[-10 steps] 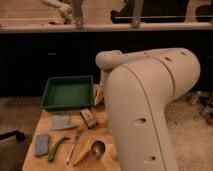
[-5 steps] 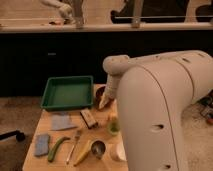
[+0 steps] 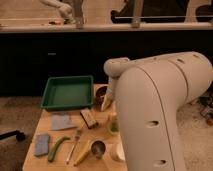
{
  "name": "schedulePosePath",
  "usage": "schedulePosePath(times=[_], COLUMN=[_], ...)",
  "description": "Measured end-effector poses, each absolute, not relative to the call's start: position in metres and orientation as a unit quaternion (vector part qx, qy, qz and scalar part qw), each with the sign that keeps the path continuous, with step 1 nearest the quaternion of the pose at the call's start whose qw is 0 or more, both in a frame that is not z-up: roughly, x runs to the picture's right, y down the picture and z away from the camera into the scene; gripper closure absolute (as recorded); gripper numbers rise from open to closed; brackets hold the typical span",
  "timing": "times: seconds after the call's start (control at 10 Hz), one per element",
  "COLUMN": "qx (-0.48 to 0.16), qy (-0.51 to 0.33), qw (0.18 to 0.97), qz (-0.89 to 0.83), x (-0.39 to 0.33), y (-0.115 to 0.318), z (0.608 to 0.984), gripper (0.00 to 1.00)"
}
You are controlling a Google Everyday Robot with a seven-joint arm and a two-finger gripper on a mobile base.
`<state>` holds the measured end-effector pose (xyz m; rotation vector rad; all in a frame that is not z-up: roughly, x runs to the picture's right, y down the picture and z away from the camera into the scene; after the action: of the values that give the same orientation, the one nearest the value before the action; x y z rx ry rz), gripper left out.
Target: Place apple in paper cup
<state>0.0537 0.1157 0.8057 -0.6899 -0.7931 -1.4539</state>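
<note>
Aim matters now: my gripper (image 3: 106, 103) hangs beside the dark brown bowl (image 3: 100, 94); parted or closed, I cannot tell. What looks like the apple (image 3: 112, 116) lies just in front, the paper cup (image 3: 118, 150) half-hidden behind my arm (image 3: 165, 120). I should descend centred over the fruit.

Wooden table (image 3: 50, 134) with green tray (image 3: 67, 93); dark bowl (image 3: 99, 95) and gripper (image 3: 106, 103) just right of tray. In front of tray: cloth (image 3: 62, 121), banana (image 3: 82, 152), metal cup (image 3: 98, 148), paper cup (image 3: 118, 150).
</note>
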Motion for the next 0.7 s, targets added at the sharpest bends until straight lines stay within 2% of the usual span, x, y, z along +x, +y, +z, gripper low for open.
schedulePosePath(times=[0.7], qx=[-0.331], qy=[-0.381], qw=[0.61], qz=[-0.611], x=[0.051], y=[0.144], z=[0.832], gripper=[0.2])
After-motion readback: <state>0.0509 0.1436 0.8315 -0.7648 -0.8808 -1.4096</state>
